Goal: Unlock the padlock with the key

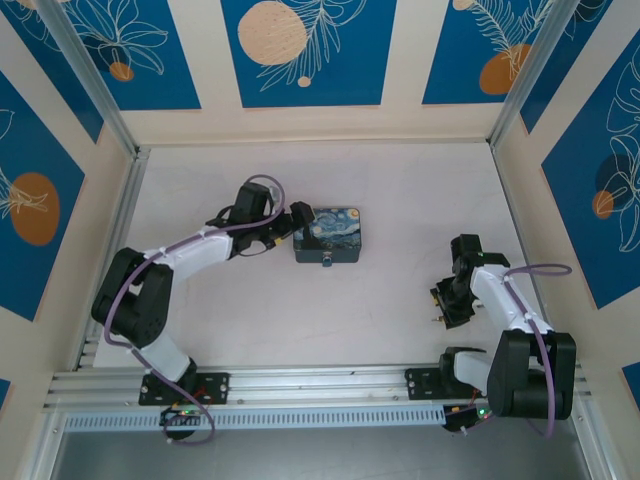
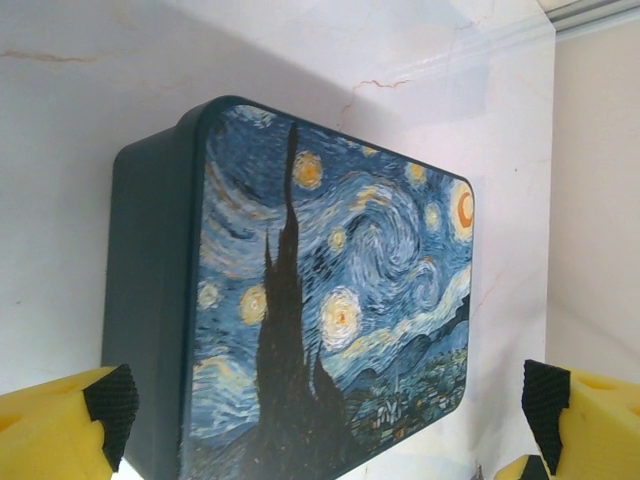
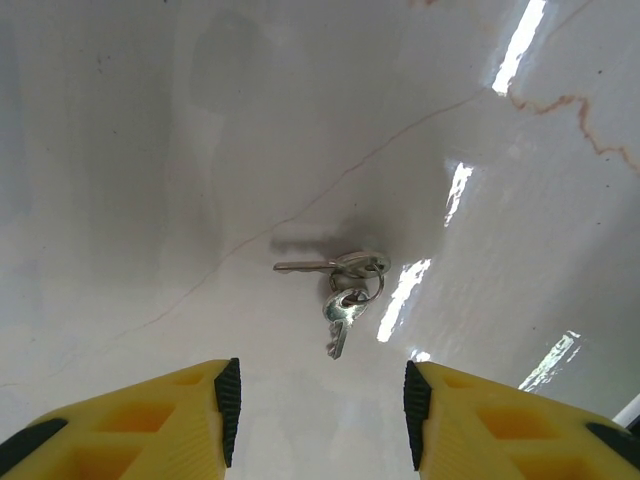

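Top: padlock (image 1: 327,262) is seen at near side of tin (image 1: 335,228), left claw (image 1: 303,222) by it. Left wrist: claw spread wide. Right wrist: right claw (image 3: 320,405) half open, empty, key (image 3: 350,265) on bench (image 3: 150,150) just ahead; best gripped by the bow, blade left free

Blue floral panels (image 1: 300,50) wall a pale marbled table (image 1: 400,200).

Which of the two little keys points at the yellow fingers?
The lower key: its blade points down toward the right gripper. The other key lies sideways, pointing left.
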